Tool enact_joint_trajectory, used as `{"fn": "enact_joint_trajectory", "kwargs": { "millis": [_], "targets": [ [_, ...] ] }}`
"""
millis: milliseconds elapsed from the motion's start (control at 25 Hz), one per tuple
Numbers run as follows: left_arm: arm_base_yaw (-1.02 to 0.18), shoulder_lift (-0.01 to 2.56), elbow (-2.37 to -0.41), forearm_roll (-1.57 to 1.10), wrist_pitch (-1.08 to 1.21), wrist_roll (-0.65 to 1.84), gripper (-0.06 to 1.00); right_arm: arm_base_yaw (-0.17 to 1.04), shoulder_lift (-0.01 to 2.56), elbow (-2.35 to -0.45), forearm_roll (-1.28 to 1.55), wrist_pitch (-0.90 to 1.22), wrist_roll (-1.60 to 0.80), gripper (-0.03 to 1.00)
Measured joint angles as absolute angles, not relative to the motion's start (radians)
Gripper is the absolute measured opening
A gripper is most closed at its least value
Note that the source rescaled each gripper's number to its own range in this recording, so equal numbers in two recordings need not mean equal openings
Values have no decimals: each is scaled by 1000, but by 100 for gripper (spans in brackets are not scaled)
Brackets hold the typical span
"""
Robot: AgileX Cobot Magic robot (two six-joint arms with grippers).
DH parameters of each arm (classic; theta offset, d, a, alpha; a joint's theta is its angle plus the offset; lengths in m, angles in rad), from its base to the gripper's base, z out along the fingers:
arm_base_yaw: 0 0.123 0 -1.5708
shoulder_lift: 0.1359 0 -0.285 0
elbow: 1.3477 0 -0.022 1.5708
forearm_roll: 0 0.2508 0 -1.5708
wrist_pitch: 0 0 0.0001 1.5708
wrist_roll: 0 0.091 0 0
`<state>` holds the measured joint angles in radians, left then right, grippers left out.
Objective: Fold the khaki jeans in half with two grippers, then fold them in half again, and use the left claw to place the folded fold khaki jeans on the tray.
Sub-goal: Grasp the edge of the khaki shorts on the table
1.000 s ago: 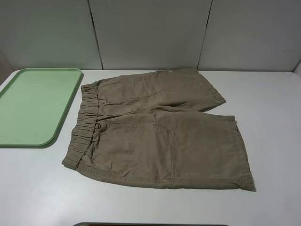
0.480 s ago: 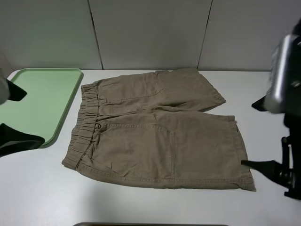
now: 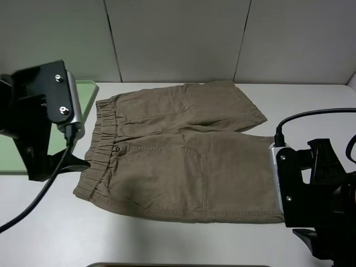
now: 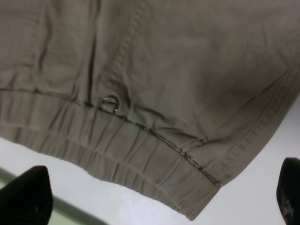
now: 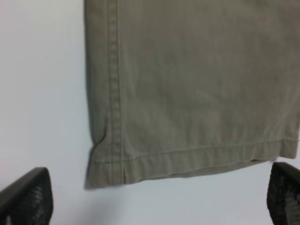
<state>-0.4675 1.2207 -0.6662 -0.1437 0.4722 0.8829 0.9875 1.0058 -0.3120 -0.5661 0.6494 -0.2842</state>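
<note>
While the khaki shorts [image 3: 183, 150] lie flat on the white desk [image 3: 311, 105], the left tool [image 4: 159, 194] hovers spread wide at the waistband corner, the right tool [image 5: 157, 197] equally spread over a leg hem; green tray [image 3: 86, 97] beside the waistband.

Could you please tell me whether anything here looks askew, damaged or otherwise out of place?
Nothing stands out. The khaki jeans lie flat and unfolded on the table, only lightly creased, with the tray beside the waistband. The left gripper and right gripper are open over opposite ends.
</note>
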Motion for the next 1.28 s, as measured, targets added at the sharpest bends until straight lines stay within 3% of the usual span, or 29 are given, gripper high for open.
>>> {"fn": "enact_joint_trajectory", "kwargs": {
  "millis": [440, 1080, 1280],
  "targets": [
    [-467, 1513, -667, -139, 455, 1031, 96, 976, 1086, -233, -669, 501, -200, 100],
    [-474, 1569, -650, 15, 430, 1192, 94, 691, 1439, -242, -879, 180, -62, 100],
    [-474, 1569, -622, 15, 345, 1196, 94, 579, 1498, -318, -888, 165, 105, 100]
  ]
}}
